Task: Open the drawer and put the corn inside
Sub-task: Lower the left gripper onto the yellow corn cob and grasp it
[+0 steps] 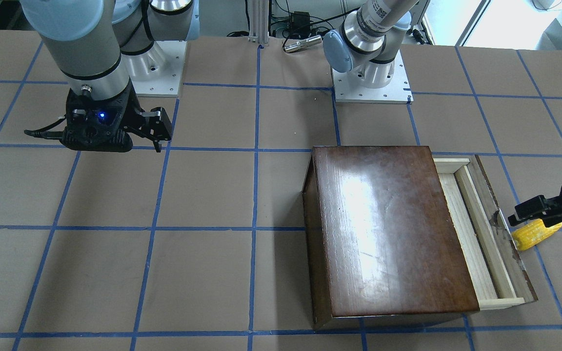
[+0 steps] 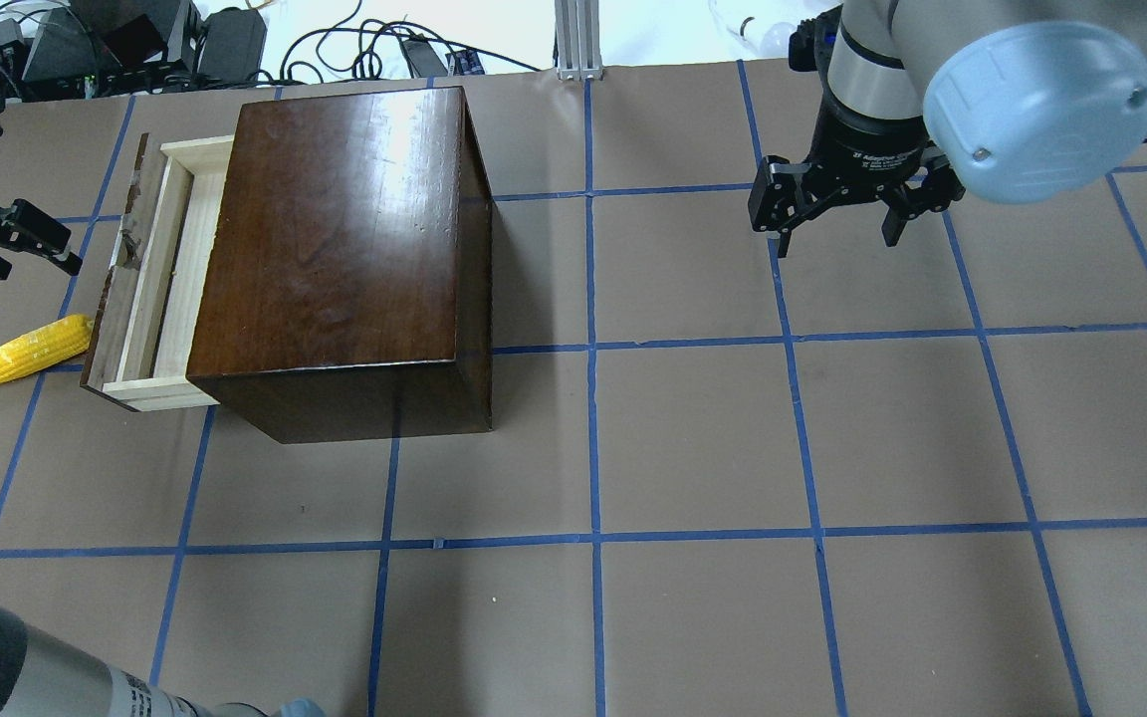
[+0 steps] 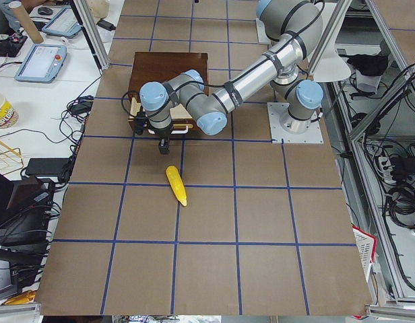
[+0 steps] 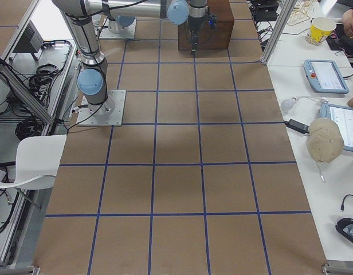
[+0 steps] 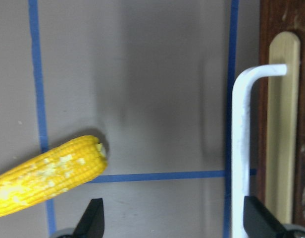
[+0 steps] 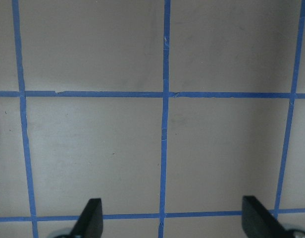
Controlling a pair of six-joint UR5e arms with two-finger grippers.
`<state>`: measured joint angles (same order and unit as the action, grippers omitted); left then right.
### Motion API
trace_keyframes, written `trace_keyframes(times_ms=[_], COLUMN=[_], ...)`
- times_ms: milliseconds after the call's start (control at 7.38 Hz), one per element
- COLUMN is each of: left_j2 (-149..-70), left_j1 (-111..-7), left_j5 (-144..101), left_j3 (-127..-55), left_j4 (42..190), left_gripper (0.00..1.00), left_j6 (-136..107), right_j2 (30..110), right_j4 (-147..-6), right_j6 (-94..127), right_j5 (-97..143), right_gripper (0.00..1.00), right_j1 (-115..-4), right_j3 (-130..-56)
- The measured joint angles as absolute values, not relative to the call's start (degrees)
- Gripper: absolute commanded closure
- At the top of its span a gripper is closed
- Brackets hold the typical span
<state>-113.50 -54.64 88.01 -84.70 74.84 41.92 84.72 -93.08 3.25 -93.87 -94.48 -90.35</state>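
Note:
The corn [image 2: 26,351] lies on the table just left of the drawer [image 2: 150,279], which is pulled partly out of the dark-brown box [image 2: 344,249]; the pale tray inside holds nothing. My left gripper [image 2: 11,244] is open and empty, hovering beside the drawer's front panel, above and a little behind the corn. In the left wrist view the corn [image 5: 48,176] is at lower left, and the white handle [image 5: 241,148] on the chipped front panel [image 5: 286,124] is at right. My right gripper [image 2: 835,224] is open and empty, far to the right over bare table.
The table is brown paper with a blue tape grid. The box [image 1: 388,229] takes up the left half's far part. Cables and electronics [image 2: 135,40] lie beyond the far edge. The arm bases [image 1: 371,78] stand at the robot's side.

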Motion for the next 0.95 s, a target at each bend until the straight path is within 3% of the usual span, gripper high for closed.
trace_keyframes(times_ms=[948], left_j2=[-120.5], left_j1=[-51.4], left_j5=[96.2], left_j3=[-87.3], left_j4=[62.6], left_gripper=[0.0], left_j6=[78.3], right_j2=[84.7], right_j4=[-93.1], right_j6=[3.3], right_j5=[-93.9], right_gripper=[0.0], right_j1=[-94.5], right_j3=[-90.4])
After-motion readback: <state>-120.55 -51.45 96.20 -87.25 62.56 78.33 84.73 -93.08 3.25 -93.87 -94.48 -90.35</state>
